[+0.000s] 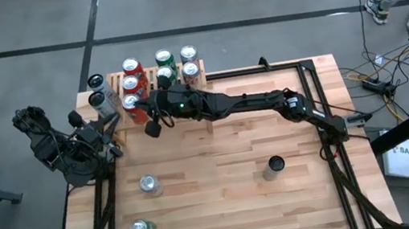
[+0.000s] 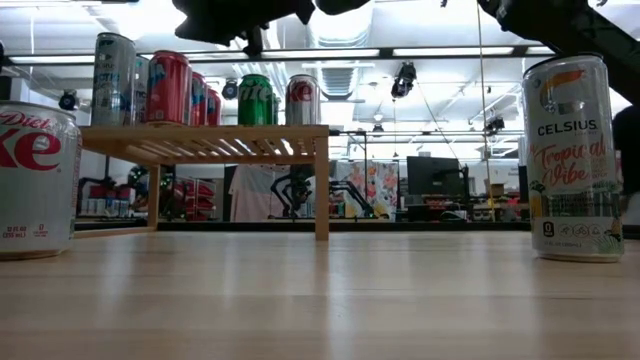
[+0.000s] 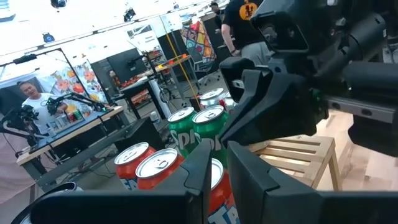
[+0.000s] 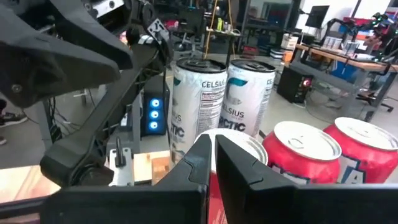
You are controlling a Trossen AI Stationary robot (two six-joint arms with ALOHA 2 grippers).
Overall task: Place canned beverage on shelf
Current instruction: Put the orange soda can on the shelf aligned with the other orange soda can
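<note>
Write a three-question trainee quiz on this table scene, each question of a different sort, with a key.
1. True or false: the Celsius Tropical Vibe can stands on the shelf.
2. How many cans stand on the bare table, off the shelf? A) one B) three C) five
3. Fill in: the right gripper hangs at the shelf's ____ end.

Key: 1 false, it stands on the table. 2 B. 3 left.

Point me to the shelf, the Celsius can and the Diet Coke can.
shelf [image 2: 205, 130], low view, front edge of the top.
Celsius can [image 2: 567, 160], low view, label.
Diet Coke can [image 2: 35, 180], low view, printed side.
</note>
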